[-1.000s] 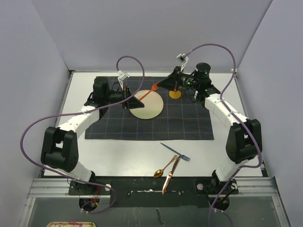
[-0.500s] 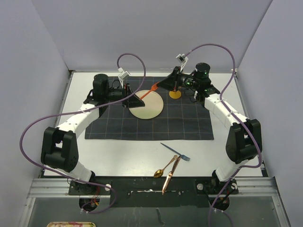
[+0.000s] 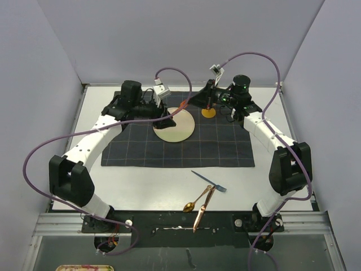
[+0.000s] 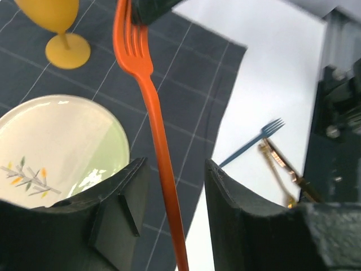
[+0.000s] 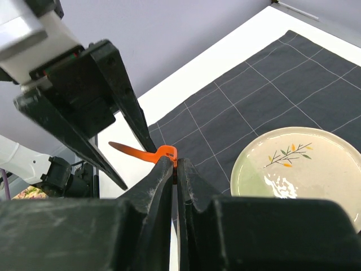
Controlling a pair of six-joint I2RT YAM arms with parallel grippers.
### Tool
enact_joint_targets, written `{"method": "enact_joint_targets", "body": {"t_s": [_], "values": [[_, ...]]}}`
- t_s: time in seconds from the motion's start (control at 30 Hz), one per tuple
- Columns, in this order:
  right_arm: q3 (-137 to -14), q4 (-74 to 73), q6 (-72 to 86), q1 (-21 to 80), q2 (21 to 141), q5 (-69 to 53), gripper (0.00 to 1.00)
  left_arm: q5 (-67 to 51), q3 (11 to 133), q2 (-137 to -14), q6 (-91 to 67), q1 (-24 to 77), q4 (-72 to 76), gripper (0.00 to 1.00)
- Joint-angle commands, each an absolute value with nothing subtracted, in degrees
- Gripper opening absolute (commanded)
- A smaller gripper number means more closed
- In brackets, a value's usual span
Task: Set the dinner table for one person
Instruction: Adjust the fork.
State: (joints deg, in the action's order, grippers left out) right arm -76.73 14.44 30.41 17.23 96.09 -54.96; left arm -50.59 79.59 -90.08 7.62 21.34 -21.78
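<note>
White tabletop point(image 3: 141, 183), large and rectangular, carries the whole setting. A metal rail point(image 3: 169, 228) runs along its near edge, where both arms are bolted. Nearest the rail, on bare tabletop right of centre, a gold knife point(image 3: 202, 210) and a gold spoon point(image 3: 194, 201) lie side by side, converging at their far ends. Just beyond them a blue fork point(image 3: 208, 180) lies aslant, tines at its right end.

Farther back a dark grey cloth point(image 3: 225, 147) with a thin light grid is spread flat. On its far half rests a pale round plate point(image 3: 175, 129) painted with a small leafy sprig. To the plate's right a yellow goblet point(image 3: 208, 112) stands upright on the cloth.

Over the plate's far rim an orange fork point(image 4: 158, 141) is held off the surface. The right claw point(image 5: 175, 164) is clamped on its tine end. The left claw point(image 4: 175, 169) stands parted, one finger on each side of the handle, with a gap showing on both sides in the left wrist view. Whether a finger touches the handle lower down cannot be told.
</note>
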Motion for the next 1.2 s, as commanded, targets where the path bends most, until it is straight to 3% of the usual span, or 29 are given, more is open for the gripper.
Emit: {"method": "enact_joint_targets", "body": {"t_s": [0.0,0.2,0.4,0.8,1.17], "values": [[-79.2,16.5,30.2,17.1,94.7,-55.5,0.0,-35.7,82.6,-87.9,24.4,23.8,-33.6,0.42],[-79.4,16.1,30.3,17.1,94.8,-55.4,0.0,-23.1,81.1,-86.8,29.8,25.7,-33.1,0.37],[-79.6,16.2,30.6,17.0,95.2,-55.4,0.0,-15.6,81.2,-86.2,32.8,26.3,-32.1,0.4],[-79.6,16.3,30.7,17.1,95.8,-55.5,0.0,-10.3,83.5,-87.4,34.4,29.8,-30.9,0.38],[-80.0,16.0,30.1,17.0,96.2,-55.8,0.0,-14.4,88.6,-85.0,31.6,29.9,-38.3,0.4]]}}
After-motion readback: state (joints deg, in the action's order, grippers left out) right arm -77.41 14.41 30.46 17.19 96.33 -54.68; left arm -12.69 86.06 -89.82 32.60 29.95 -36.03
